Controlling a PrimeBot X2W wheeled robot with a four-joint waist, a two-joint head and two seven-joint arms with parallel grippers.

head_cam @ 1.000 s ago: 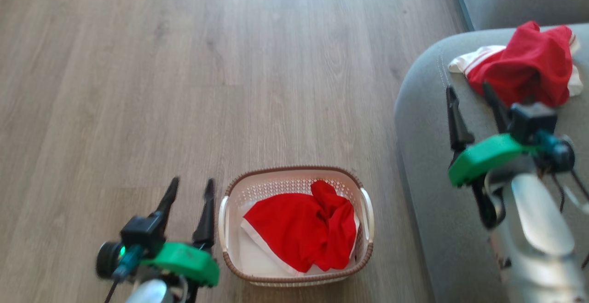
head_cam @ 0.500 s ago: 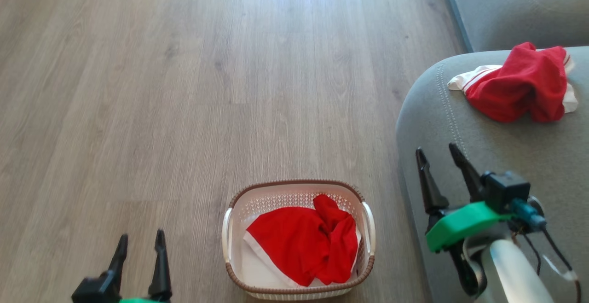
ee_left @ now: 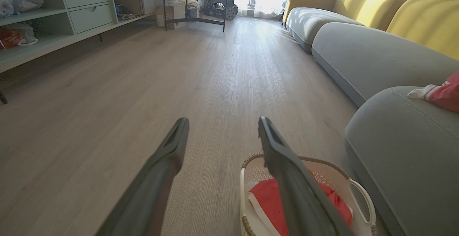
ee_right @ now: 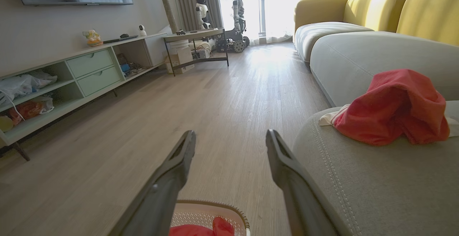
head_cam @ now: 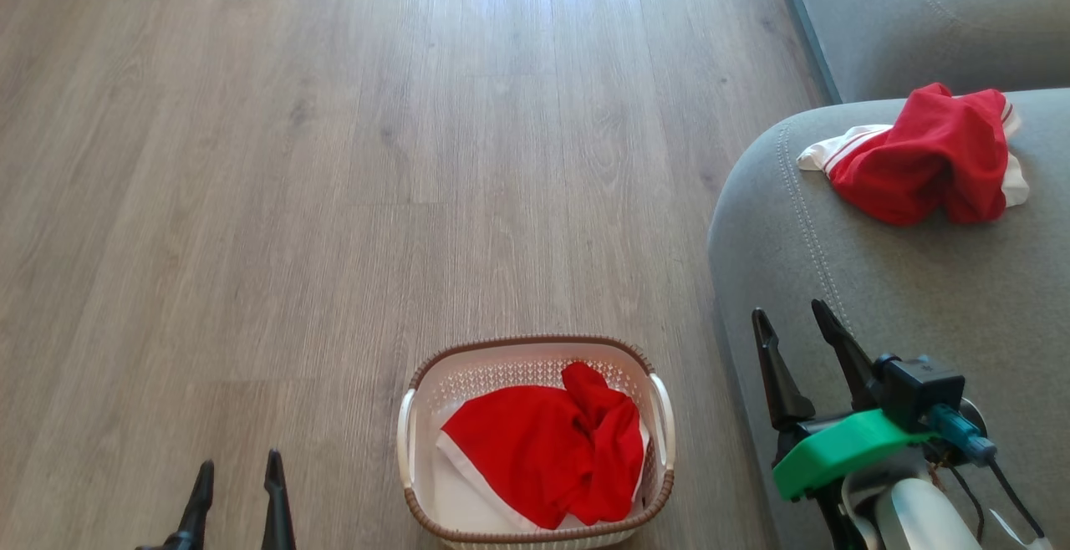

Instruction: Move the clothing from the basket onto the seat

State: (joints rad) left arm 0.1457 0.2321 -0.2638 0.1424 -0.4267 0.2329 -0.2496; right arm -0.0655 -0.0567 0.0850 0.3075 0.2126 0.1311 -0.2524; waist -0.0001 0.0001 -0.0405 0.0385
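Note:
A cream basket (head_cam: 407, 426) with a brown rim stands on the wood floor and holds one red garment (head_cam: 543, 450) with white edging. It shows again in the left wrist view as basket (ee_left: 362, 193) with red garment (ee_left: 261, 198) inside. A second red garment (head_cam: 919, 157) lies bunched on the grey seat (head_cam: 903, 282), also seen as garment (ee_right: 391, 108) on seat (ee_right: 376, 178). My left gripper (head_cam: 236, 471) is open and empty, low and left of the basket. My right gripper (head_cam: 788, 316) is open and empty over the seat's front edge, right of the basket.
A second grey cushion (head_cam: 919, 15) lies beyond the seat, with yellow backrests (ee_left: 412, 17) behind. A low green shelf unit (ee_right: 71, 81) and a small black-framed table (ee_right: 195, 46) line the far wall. Wood floor (head_cam: 334, 199) stretches ahead and to the left.
The right gripper has drawn back from the garment on the seat and come down toward the seat's front edge. The left gripper has dropped toward the bottom of the head view. Both stayed open.

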